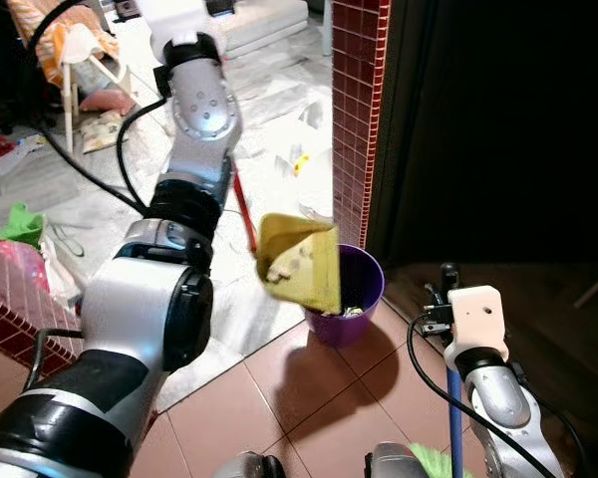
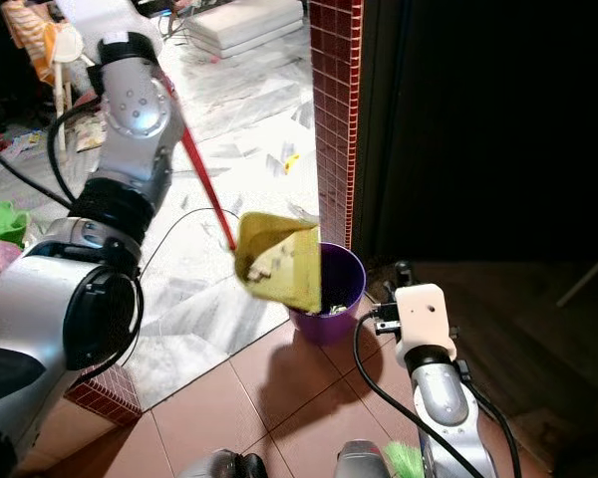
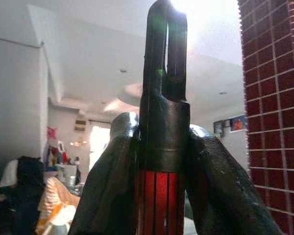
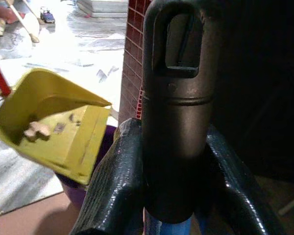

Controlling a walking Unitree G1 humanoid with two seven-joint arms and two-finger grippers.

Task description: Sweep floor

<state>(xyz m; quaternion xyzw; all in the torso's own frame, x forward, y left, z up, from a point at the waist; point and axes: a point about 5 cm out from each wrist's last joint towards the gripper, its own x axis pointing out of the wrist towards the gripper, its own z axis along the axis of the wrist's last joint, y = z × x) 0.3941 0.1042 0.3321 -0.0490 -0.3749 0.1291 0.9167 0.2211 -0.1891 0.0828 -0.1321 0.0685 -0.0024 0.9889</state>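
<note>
The floor has two surfaces: reddish-brown tiles near the robot and pale marble beyond. A purple bin stands on the tiles just beside a red-tiled pillar. Scraps of paper and a green cloth lie scattered on the marble.

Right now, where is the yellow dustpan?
In the left eye view the yellow dustpan hangs centre frame, tilted over the purple bin beside the red tiled pillar, held by its red handle in the left gripper.
</note>
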